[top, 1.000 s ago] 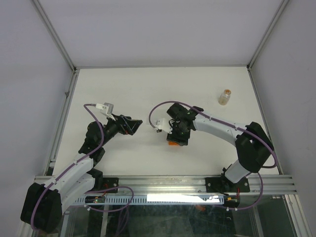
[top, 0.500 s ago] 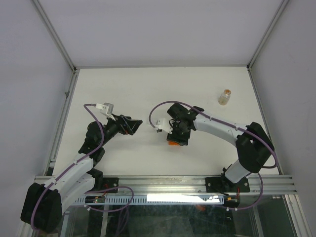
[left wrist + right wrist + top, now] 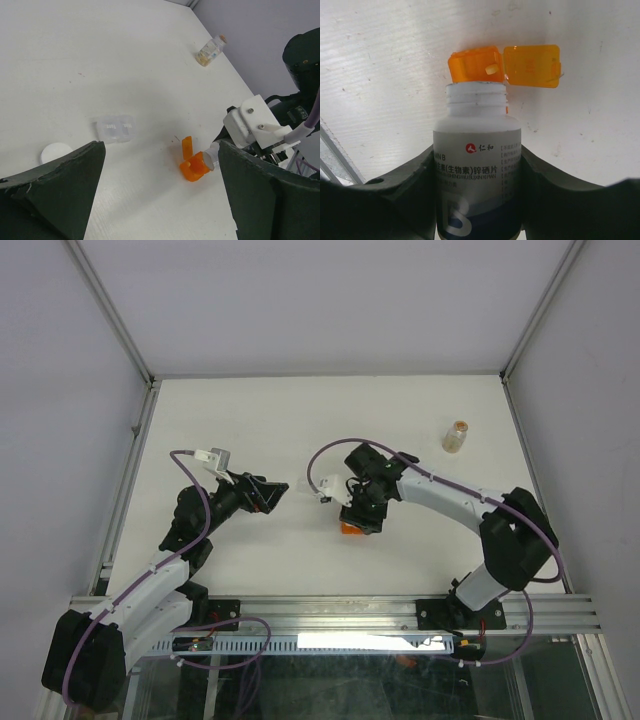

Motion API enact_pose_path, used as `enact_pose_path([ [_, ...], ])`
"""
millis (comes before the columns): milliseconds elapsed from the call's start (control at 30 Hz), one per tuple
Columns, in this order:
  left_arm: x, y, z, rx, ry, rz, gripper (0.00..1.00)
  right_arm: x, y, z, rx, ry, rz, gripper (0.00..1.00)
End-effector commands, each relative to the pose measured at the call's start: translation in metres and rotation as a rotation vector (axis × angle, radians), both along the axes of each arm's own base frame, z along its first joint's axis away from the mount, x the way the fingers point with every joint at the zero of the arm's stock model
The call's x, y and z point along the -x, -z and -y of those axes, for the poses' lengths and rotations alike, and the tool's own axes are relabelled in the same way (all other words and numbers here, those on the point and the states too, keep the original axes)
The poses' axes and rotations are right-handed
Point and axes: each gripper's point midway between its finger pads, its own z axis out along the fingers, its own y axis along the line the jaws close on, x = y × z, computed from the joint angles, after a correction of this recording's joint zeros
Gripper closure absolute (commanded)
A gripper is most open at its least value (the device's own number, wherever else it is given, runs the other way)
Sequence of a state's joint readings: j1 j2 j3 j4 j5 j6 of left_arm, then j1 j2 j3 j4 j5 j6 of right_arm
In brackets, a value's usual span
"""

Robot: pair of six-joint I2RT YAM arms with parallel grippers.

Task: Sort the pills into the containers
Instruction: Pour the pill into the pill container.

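**Right and left wrist views.** Your right gripper (image 3: 477, 167) is clamped on the white plastic bottle with a dark band (image 3: 477, 120). The bottle is uncapped and tipped so that its open mouth sits just beside the stubby translucent orange cup (image 3: 470, 65). The cup's hinged lid (image 3: 532, 65) lies open on the white table (image 3: 380, 60). One tiny orange-tan pill (image 3: 492, 69) rests inside the cup. Your left gripper (image 3: 161, 160) hovers with its jaws spread wide, holding nothing. Below it lie a clear two-cell plastic case (image 3: 116, 128) and a round white cap (image 3: 56, 152). The clear plastic vial (image 3: 210, 50) stands well apart, far right.
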State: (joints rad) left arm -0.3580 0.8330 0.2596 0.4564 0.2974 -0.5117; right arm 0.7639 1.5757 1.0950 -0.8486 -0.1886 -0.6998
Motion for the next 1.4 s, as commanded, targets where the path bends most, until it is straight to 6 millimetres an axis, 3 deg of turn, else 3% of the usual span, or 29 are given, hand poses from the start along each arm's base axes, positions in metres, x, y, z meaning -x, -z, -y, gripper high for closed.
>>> enact_pose_path([
  [0,-0.005,-0.031,0.002,0.019,0.011,0.102,0.01,0.007,-0.020,-0.020,-0.166,-0.012,-0.001,1.00],
  [133,-0.004,-0.031,0.002,0.019,0.012,0.100,0.01,0.008,-0.029,-0.022,-0.278,0.010,-0.044,1.00],
  [333,-0.004,-0.033,0.001,0.022,0.011,0.106,0.01,0.007,-0.070,-0.031,-0.561,0.044,-0.156,1.00],
  [467,-0.003,-0.035,0.002,0.029,0.011,0.101,0.01,-0.001,-0.090,-0.025,-0.691,0.080,-0.171,1.00],
  [733,0.007,-0.041,0.018,0.142,0.111,0.068,0.01,0.005,-0.111,-0.020,-0.801,0.061,-0.134,1.00],
  [1167,0.016,-0.037,0.028,0.220,0.180,0.018,0.01,0.013,-0.120,-0.017,-0.833,0.029,-0.120,1.00],
  [1367,0.015,-0.034,0.028,0.206,0.178,0.018,0.01,0.014,-0.103,-0.013,-0.793,0.002,-0.110,1.00],
])
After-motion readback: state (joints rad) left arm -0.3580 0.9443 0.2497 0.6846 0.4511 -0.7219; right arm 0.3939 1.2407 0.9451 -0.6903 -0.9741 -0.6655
